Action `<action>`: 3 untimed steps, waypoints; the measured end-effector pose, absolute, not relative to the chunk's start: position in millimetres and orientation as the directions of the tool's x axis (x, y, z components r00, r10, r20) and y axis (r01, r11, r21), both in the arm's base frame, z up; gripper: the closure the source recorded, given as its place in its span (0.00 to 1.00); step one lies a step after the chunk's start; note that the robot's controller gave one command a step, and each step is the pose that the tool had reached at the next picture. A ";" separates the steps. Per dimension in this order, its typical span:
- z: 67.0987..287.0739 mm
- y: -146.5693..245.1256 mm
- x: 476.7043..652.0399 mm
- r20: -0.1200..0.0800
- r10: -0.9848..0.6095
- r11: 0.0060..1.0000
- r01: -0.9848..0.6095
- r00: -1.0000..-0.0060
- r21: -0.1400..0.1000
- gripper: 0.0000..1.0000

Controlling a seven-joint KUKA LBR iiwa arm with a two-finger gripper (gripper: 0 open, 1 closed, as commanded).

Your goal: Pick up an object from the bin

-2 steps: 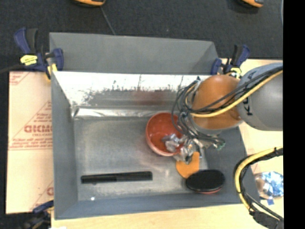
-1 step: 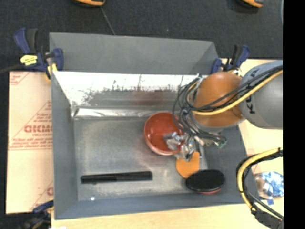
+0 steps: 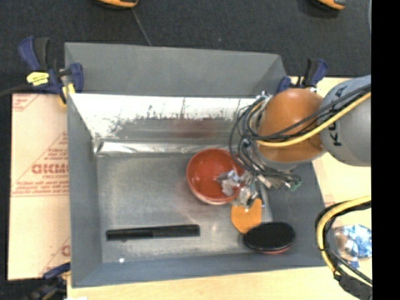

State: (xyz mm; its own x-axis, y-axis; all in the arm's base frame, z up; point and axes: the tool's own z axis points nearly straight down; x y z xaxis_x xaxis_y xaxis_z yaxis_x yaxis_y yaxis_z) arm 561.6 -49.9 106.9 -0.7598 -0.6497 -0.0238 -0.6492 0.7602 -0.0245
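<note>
1. bin (image 3: 156, 120): grey metal, open at the top, with sloped walls and a flat floor that bears four loose things, all but the black bar in its middle and right-hand part.
2. arm (image 3: 350, 130): grey, reaching in over the bin's right wall. it has an orange cover (image 3: 289, 122) at the wrist, with black and yellow cables (image 3: 247, 136) looped around it.
3. tool (image 3: 242, 189): low in the bin, at the right rim of the red bowl and just above the small orange piece. cannot tell whether it is apart or together, and nothing can be seen clamped in it.
4. red bowl (image 3: 209, 174): round, upright, mouth up, near the middle of the floor and slightly right of centre. its right edge is partly covered by the tool.
5. small orange piece (image 3: 247, 217): flat and rounded, just beside the bowl's lower right, directly under the tool, its lower edge touching or overlapping the black disc.
6. black disc (image 3: 270, 237): flat oval, in the bin's near right corner.
7. black bar (image 3: 153, 232): long and thin, lying flat along the near wall, left of the disc and well apart from the bowl.
</note>
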 end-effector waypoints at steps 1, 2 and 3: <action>136.9 -49.7 559.8 -0.019 -0.649 0.761 -0.649 -0.761 -0.019 1.00; 172.0 -50.1 561.2 -0.023 -0.648 0.762 -0.648 -0.761 -0.023 1.00; 197.8 -50.1 561.2 -0.023 -0.647 0.762 -0.647 -0.762 -0.023 1.00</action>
